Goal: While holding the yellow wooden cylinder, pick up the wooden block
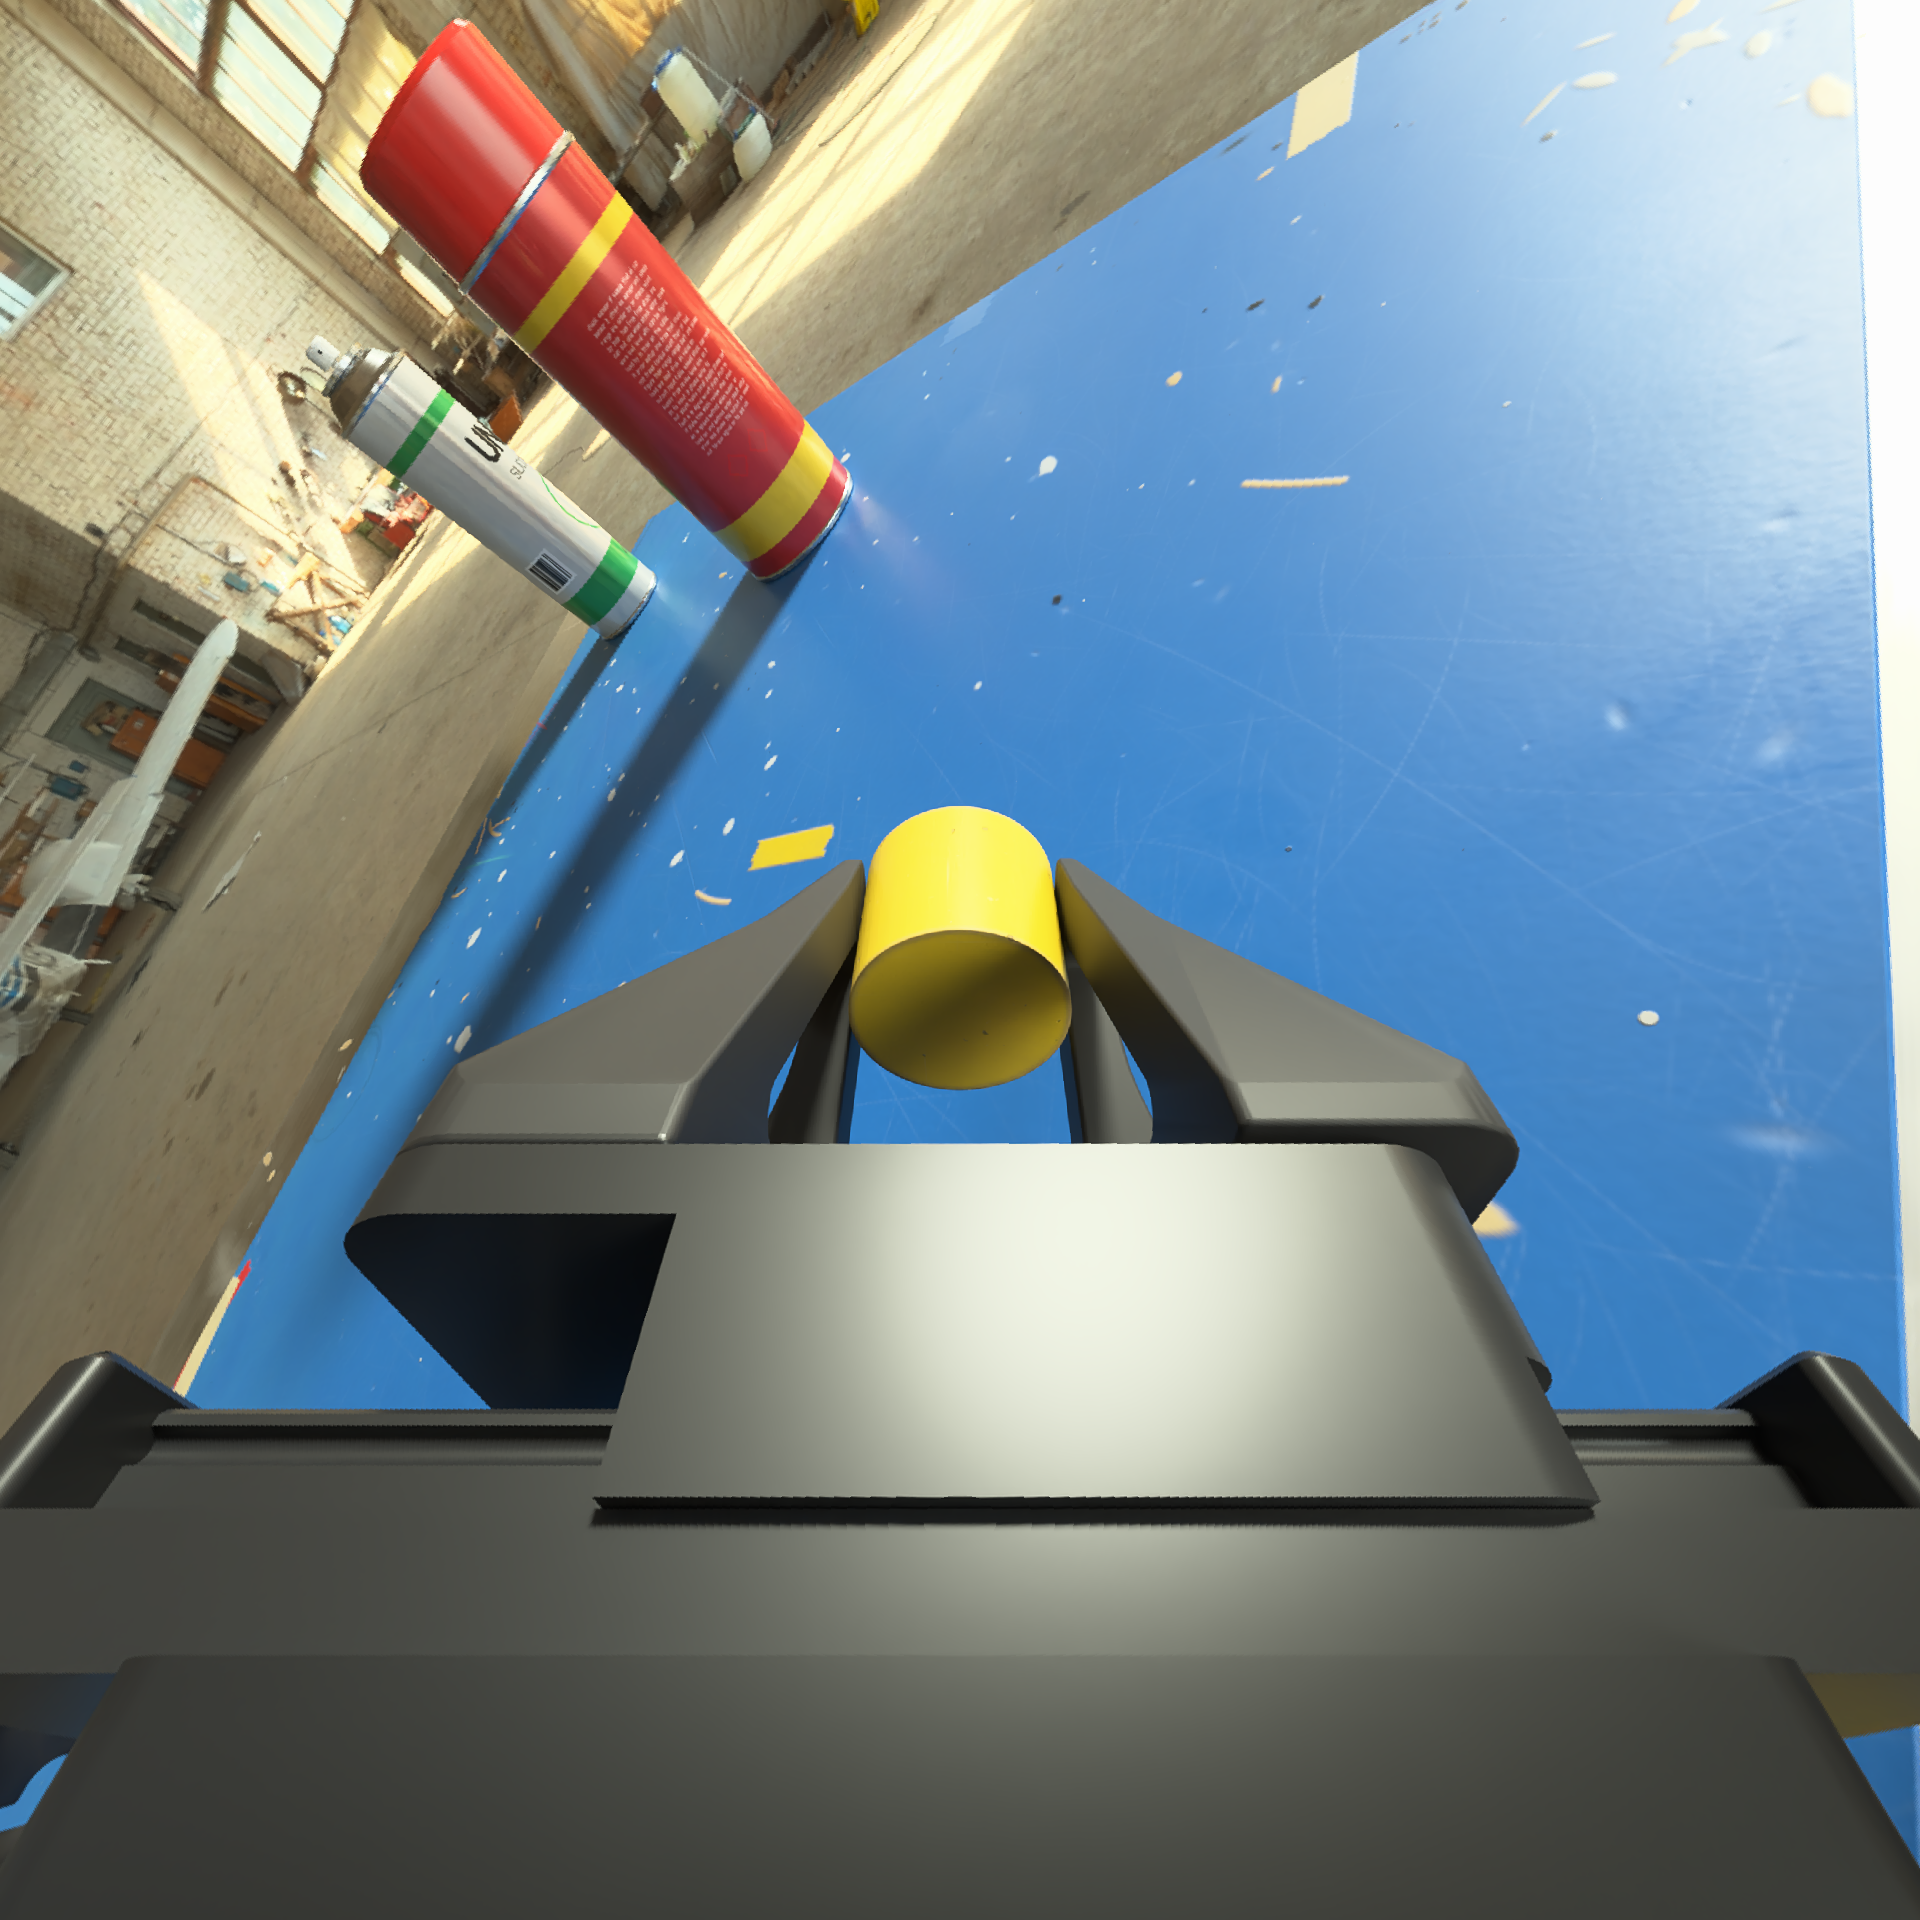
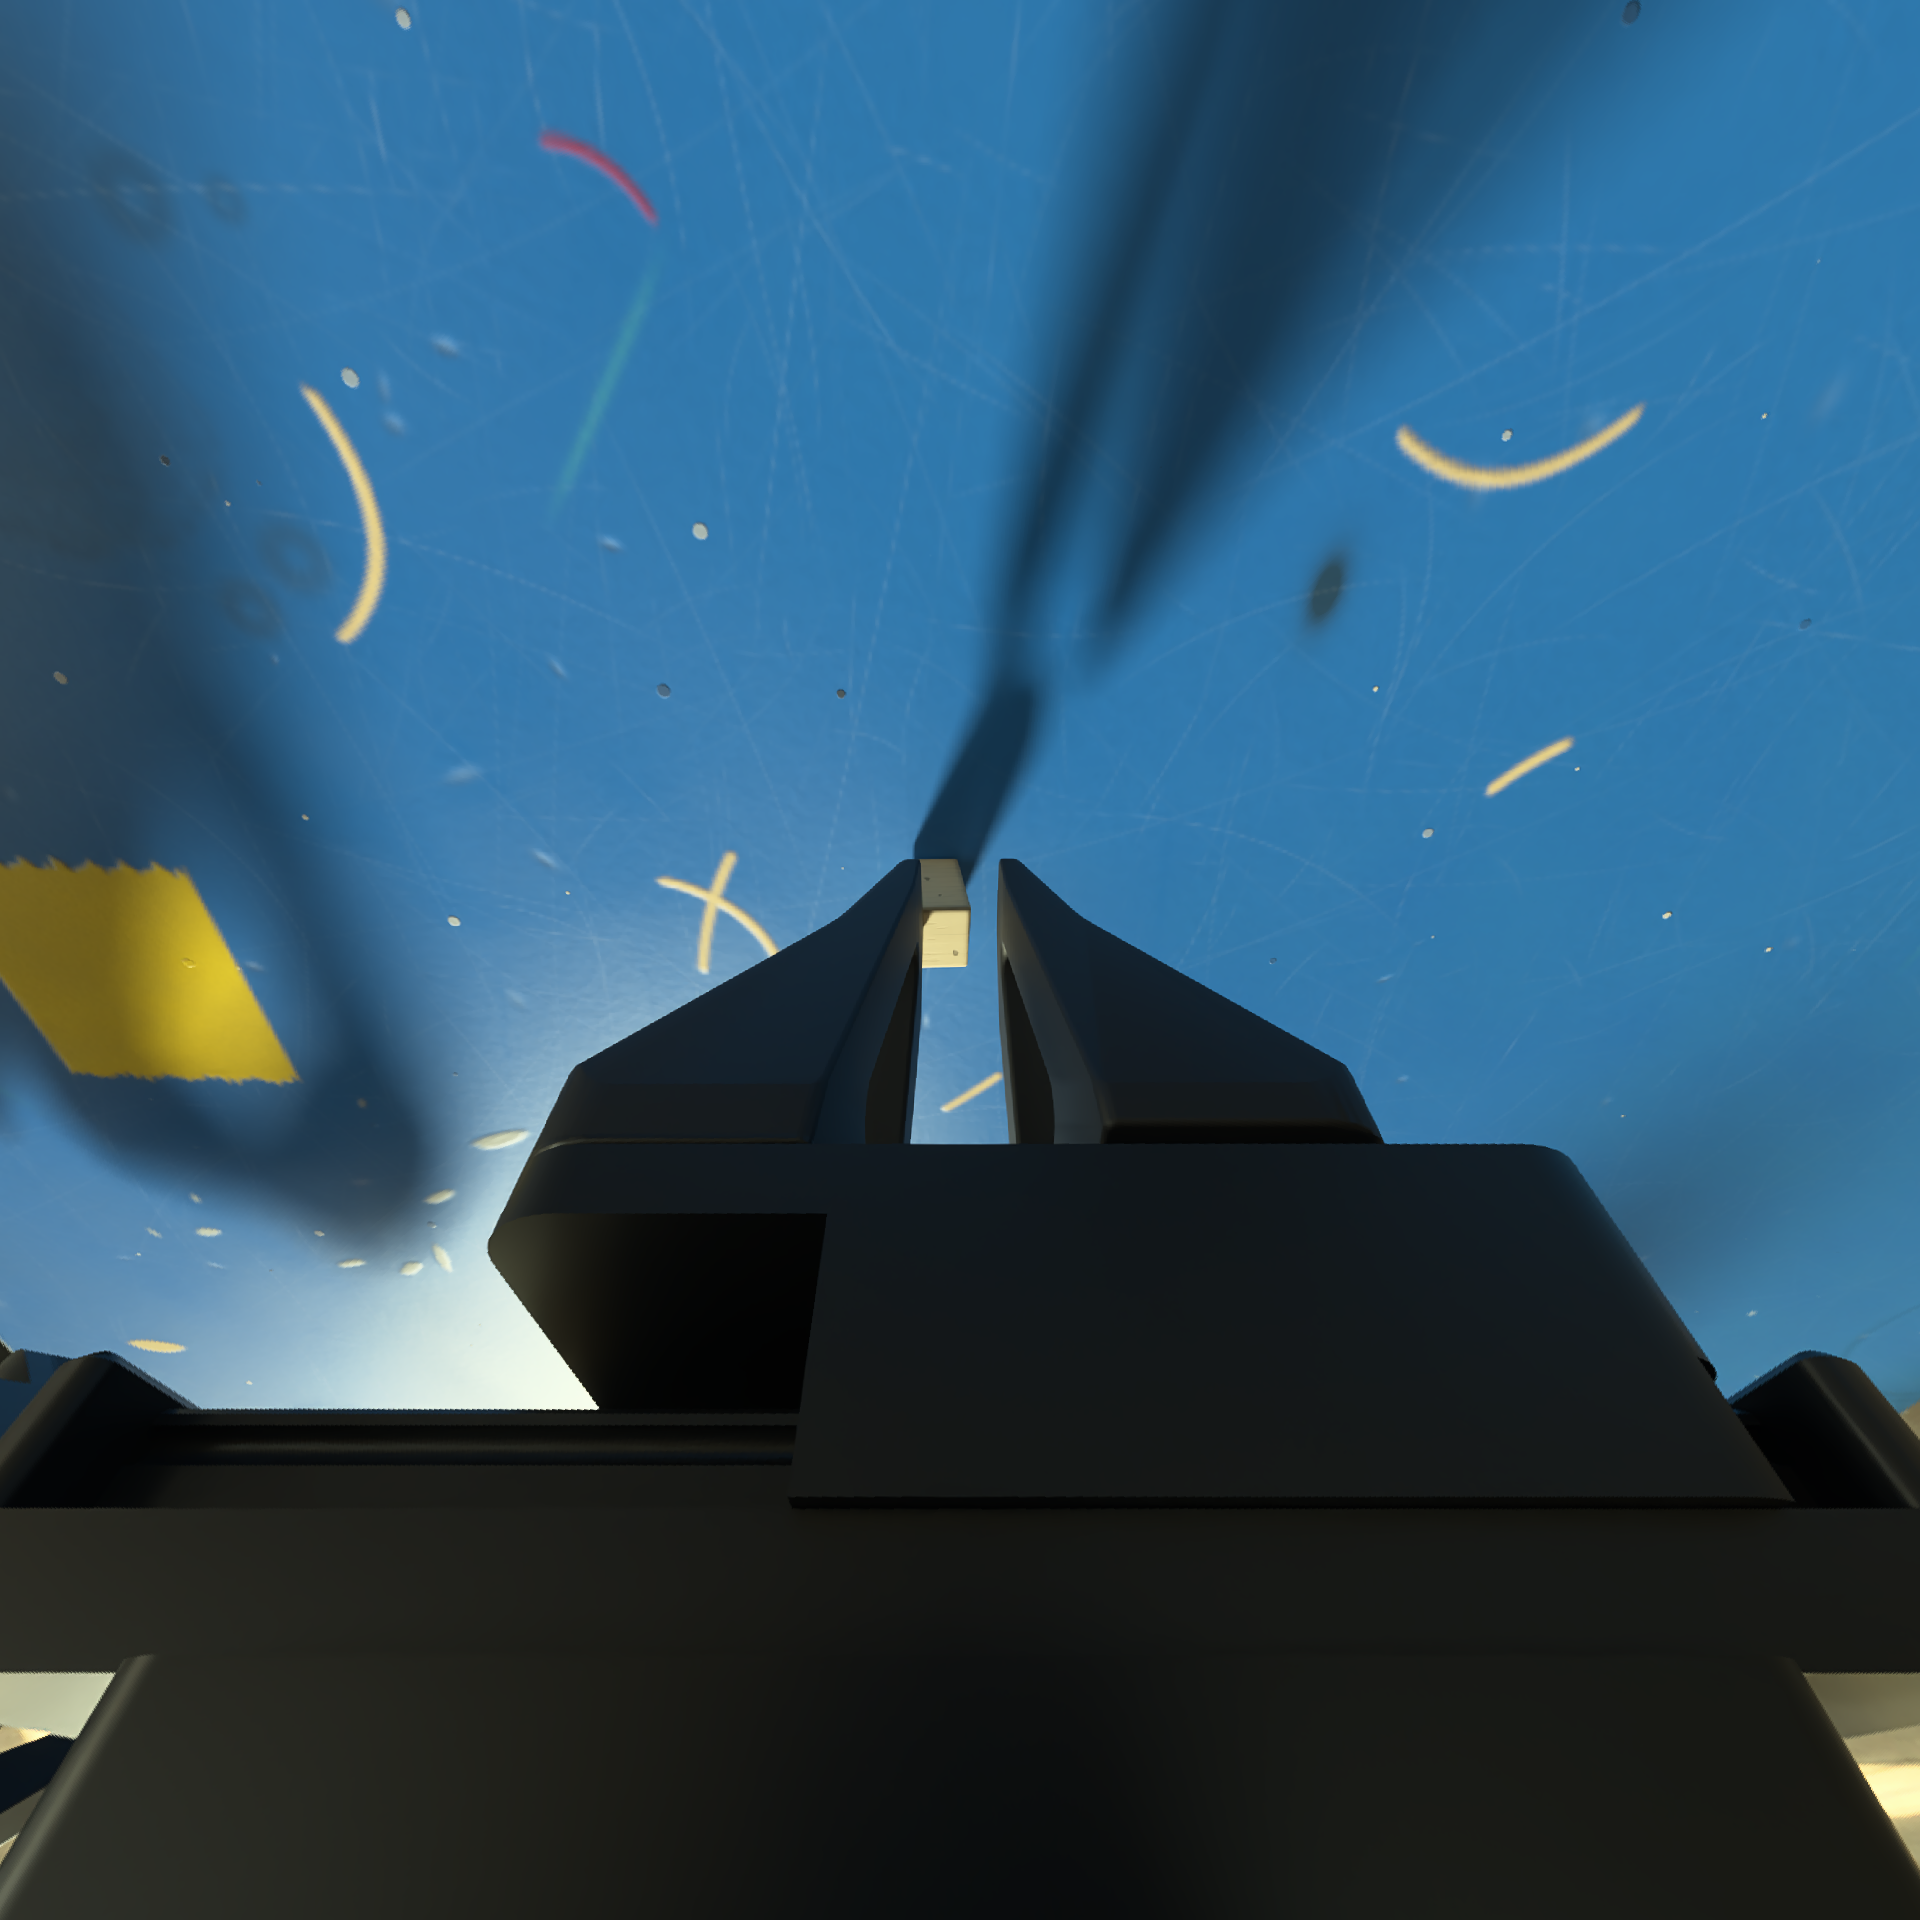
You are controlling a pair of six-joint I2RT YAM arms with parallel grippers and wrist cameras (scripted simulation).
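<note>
Only printed red can [image 1: 613, 312], white can [image 1: 488, 488]

A: Left wrist view is bright; sun glare whitens the blue table [image 1: 1455, 675] at the right edge; the red can [image 1: 623, 312] leans with wide-angle stretch.

B: Right wrist view is dimmer; soft blurred shadows cross upper centre and left; the right gripper [image 2: 958, 904] is nearly black.

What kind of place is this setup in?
Probably a workshop or an old industrial hall. Beyond the scuffed blue table are brick walls with tall windows and a bare concrete floor, and two spray cans stand at the table's edge.
</note>
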